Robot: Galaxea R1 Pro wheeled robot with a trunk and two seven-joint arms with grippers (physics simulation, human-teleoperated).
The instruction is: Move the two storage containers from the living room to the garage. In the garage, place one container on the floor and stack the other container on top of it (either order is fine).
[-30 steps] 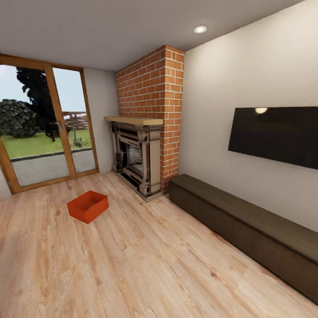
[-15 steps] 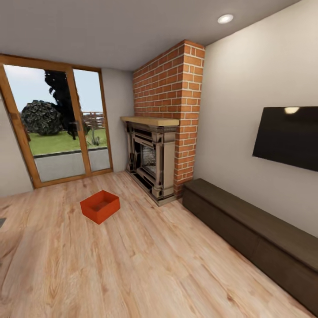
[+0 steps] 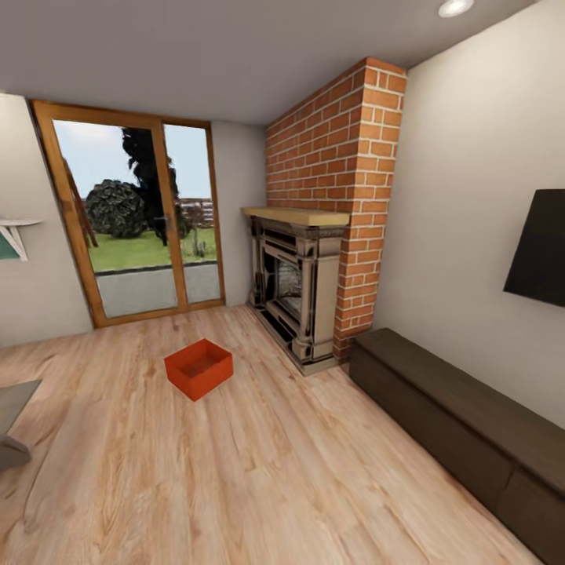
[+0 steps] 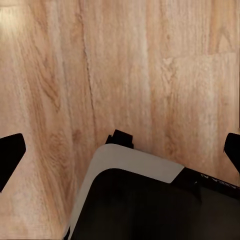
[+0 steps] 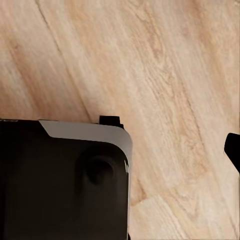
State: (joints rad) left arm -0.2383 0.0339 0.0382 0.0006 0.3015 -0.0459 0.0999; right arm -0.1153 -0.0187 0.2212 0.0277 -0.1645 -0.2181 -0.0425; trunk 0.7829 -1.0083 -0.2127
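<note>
Presently one orange bin [image 3: 198, 368] sits open side up on the wood floor [image 3: 259, 471] between glass doors [image 3: 149, 220] and fireplace [image 3: 302, 290], well ahead; left claw [image 4: 120, 155] and right claw [image 5: 232, 150] hang spread and empty over planks, seemingly stowed for driving.

brick fireplace [image 3: 314, 259], plank floor [image 3: 259, 471], glass doors [image 3: 145, 220]
</note>
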